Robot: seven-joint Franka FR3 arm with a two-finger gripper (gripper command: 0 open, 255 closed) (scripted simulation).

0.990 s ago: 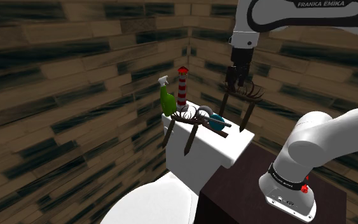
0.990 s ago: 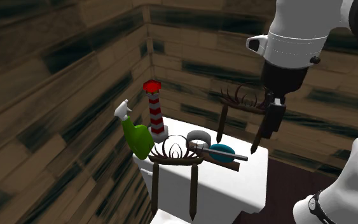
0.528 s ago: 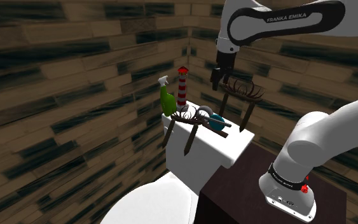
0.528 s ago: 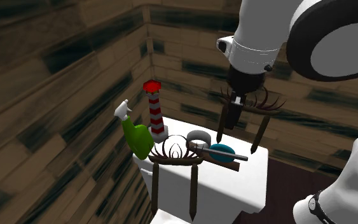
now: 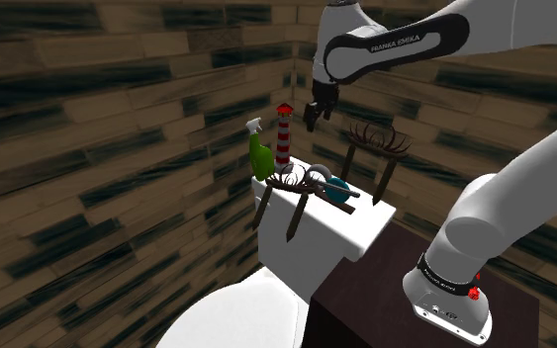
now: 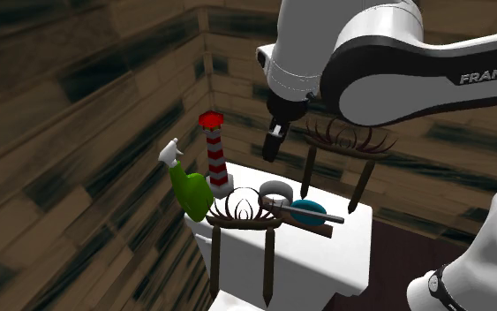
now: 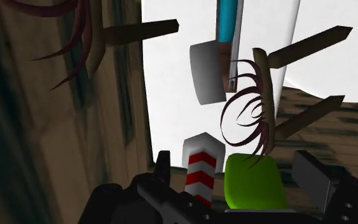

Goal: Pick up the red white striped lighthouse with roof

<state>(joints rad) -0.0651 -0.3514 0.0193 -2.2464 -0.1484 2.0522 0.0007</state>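
Looking across the white block (image 5: 337, 235) and past the teal thing (image 6: 306, 210) lying on it, you can see the red-and-white striped lighthouse (image 5: 284, 133) standing upright at the far corner, just beside the green spray bottle (image 5: 259, 155). The black gripper (image 6: 272, 148) hangs in the air near the lighthouse, on the shoulder view's right of it, with its fingers spread apart and nothing between them touched. Beyond it all is the plank wall (image 5: 88, 119).

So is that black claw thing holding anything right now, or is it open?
Gripper: open, holding nothing; the red and white striped lighthouse stands apart from it.
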